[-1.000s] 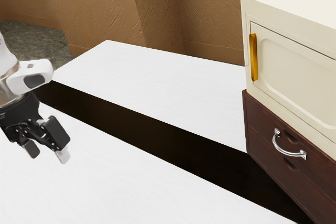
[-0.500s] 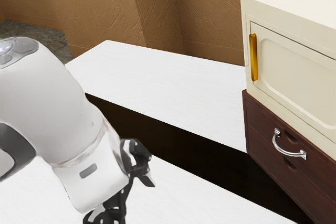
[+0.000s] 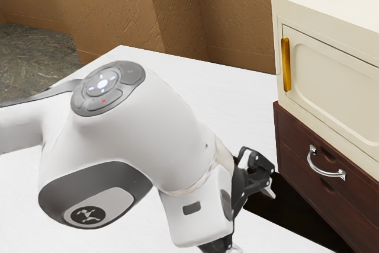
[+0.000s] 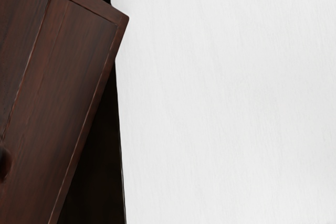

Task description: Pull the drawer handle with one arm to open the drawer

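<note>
While its fingers (image 3: 269,192) are spread wide, the end effector (image 3: 253,221) hangs apart from the silver handle (image 3: 323,172).

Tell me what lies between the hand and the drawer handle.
In the exterior view, part of the dark strip and of the brown drawer front lie between the hand and the silver handle, with no loose object.
</note>
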`<state>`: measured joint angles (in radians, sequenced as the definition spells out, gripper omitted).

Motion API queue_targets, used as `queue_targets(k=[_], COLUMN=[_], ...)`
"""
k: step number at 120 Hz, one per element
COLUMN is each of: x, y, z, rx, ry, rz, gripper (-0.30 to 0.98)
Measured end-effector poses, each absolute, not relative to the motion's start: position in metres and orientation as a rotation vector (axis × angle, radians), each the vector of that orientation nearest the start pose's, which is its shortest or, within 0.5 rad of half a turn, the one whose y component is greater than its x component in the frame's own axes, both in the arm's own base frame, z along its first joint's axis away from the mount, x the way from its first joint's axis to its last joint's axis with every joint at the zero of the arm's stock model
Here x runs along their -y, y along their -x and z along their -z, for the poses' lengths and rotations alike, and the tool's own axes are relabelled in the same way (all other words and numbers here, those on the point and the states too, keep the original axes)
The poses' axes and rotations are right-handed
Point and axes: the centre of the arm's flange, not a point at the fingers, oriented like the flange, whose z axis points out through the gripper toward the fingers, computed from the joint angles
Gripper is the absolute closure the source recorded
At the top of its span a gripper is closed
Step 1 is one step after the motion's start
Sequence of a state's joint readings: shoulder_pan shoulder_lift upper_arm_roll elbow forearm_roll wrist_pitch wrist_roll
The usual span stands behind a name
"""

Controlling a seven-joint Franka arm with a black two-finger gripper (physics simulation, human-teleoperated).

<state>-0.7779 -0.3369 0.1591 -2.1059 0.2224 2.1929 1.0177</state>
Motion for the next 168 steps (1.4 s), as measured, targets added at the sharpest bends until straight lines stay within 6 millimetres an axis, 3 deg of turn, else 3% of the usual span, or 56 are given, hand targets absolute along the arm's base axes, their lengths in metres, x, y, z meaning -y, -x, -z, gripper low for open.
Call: queue_targets(k=[22, 52, 87, 108, 168], x=[0.255, 0.276, 0.275, 0.255, 0.260], y=[-0.432, -0.460, -0.487, -0.502, -0.556], z=[-0.601, -0.596, -0.574, -0.567, -0.547], rx=[-2.200, -2.255, -2.290, -2.277, -2.250], ry=[1.733, 1.603, 1.582, 1.606, 1.595], rz=[0.590, 0.573, 0.523, 0.498, 0.474], gripper=[0.00, 0.00, 0.00, 0.00, 0.00])
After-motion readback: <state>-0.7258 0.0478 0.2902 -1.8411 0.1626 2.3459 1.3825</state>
